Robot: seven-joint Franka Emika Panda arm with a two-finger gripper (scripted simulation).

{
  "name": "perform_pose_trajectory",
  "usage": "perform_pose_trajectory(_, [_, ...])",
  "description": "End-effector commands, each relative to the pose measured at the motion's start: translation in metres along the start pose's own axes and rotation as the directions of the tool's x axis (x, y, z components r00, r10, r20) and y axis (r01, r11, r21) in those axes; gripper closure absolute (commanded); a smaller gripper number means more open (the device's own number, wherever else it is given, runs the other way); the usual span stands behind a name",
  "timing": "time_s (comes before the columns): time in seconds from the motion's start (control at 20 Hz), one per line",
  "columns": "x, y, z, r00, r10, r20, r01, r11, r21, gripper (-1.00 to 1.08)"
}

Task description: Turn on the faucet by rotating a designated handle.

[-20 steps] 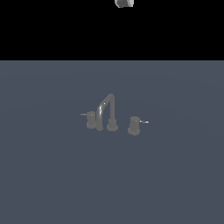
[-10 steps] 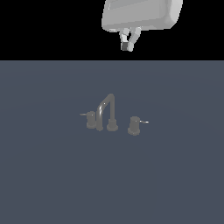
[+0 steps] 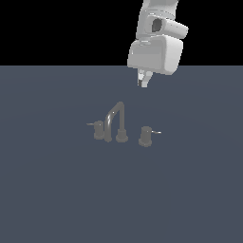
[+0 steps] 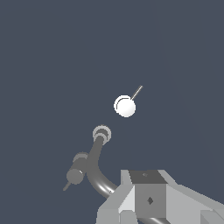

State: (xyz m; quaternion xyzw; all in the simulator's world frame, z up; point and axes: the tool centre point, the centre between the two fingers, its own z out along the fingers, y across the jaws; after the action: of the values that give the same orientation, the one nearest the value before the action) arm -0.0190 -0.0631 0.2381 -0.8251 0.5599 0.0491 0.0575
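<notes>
The faucet is a small dark grey set on the flat grey floor, with a tall arched spout between two stubby knobs. The handle is the knob on the exterior view's right, and its thin lever shows a white glint. My gripper hangs well above and behind the handle. Its fingers are together and hold nothing. In the wrist view the handle shows as a bright round top with its lever. The spout curves toward my gripper.
The twin knob with a duller lever stands on the exterior view's left of the spout; it also shows in the wrist view. The white arm comes down from the top. Grey floor surrounds the faucet.
The arm has come down into the exterior view from the top edge. The gripper is now lower and nearer the faucet. The faucet has not moved.
</notes>
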Motion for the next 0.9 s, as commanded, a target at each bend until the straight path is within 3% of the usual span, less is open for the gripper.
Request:
perform_pose_trajectory(0.0, [0.014, -0.006, 0.021, 0.996, 0.088, -0.012, -0.088, 0.996, 0.001, 1.08])
perform_pose_trajectory(0.25, [0.042, -0.012, 0.064, 0.966, 0.257, -0.044, -0.257, 0.967, 0.005, 1.08])
perform_pose_trajectory(0.85, [0.092, -0.008, 0.144, 0.84, 0.529, -0.122, -0.529, 0.848, 0.039, 1.08])
